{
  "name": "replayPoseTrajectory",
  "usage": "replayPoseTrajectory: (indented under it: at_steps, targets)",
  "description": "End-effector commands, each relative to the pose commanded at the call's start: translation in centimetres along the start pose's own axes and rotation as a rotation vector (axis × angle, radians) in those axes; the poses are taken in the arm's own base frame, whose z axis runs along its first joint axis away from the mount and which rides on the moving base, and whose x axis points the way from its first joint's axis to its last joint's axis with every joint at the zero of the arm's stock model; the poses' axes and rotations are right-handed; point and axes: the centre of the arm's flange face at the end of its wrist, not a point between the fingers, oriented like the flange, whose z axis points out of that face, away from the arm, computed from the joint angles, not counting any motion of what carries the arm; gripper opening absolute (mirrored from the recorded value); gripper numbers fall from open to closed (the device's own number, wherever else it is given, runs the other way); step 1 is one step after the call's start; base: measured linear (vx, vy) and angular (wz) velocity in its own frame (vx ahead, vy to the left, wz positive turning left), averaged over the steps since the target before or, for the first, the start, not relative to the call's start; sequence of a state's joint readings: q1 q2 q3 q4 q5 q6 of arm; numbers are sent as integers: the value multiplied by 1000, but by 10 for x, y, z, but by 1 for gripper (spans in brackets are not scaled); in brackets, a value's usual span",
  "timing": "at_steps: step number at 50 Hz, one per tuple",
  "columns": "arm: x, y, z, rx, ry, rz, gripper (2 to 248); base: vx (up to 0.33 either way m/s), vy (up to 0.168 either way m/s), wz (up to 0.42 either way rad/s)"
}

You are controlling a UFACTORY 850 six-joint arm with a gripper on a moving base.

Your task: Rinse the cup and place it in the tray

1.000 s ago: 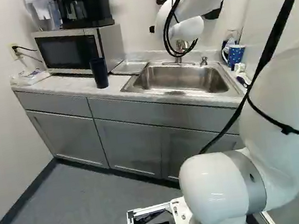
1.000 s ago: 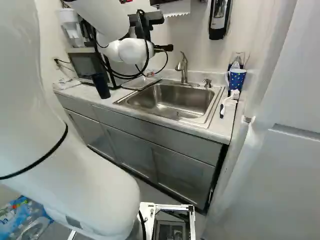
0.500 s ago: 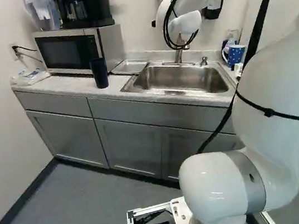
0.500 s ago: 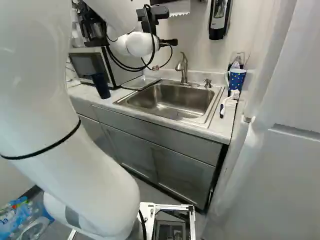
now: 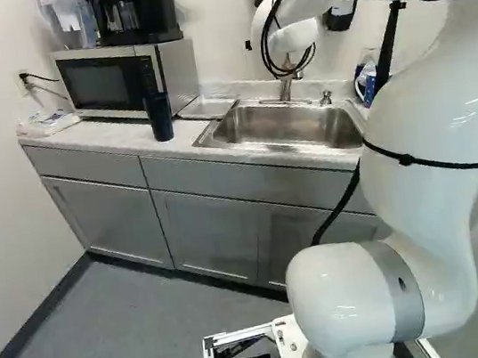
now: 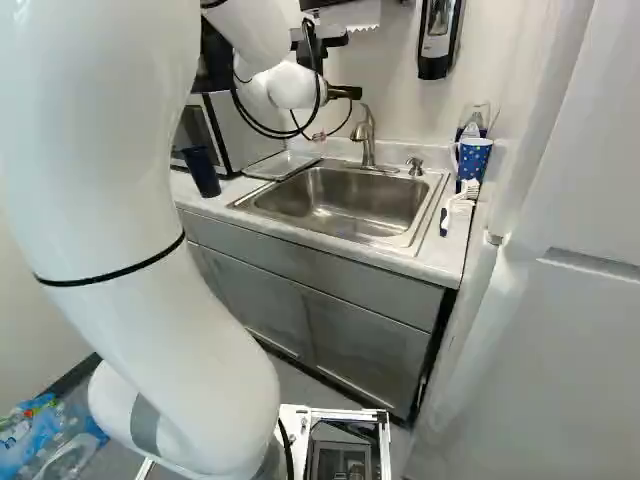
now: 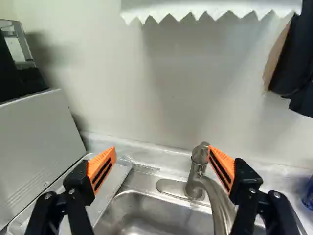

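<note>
My gripper (image 6: 345, 92) is up near the wall by the tap, partly hidden behind the wrist. In the wrist view the gripper (image 7: 162, 155) stands wide open with nothing gripped; one orange pad shows over the tray (image 7: 111, 182), the other beside the tap (image 7: 194, 171). A dark tumbler (image 5: 159, 116) stands upright on the counter in front of the microwave. The shallow tray (image 5: 208, 107) lies between microwave and sink. A blue dotted mug (image 6: 473, 158) stands beyond the sink's far right corner. The sink basin (image 6: 345, 200) holds nothing that I can make out.
The microwave (image 5: 107, 81) carries a coffee maker (image 5: 135, 13). A soap dispenser (image 6: 437, 38) and a paper towel (image 7: 210, 7) hang on the wall. Brushes (image 6: 458, 205) lie right of the sink, and a tall white door (image 6: 560, 300) stands at the right.
In the right base view my wrist and gripper have shifted right towards the tap, and the big arm links have swung right too. The base, tumbler, tray and mug have stayed put.
</note>
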State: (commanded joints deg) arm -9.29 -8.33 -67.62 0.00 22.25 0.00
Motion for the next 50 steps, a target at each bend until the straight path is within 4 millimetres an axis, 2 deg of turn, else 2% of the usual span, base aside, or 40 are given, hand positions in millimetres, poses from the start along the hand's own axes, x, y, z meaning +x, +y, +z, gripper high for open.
replayPoseTrajectory:
  at_steps: [31, 50]
  targets:
    - [-13, 5, 44, -8, -172, 2, 247, 0, 0, 0]
    - [-12, 12, 65, -18, -176, 4, 247, 0, 0, 0]
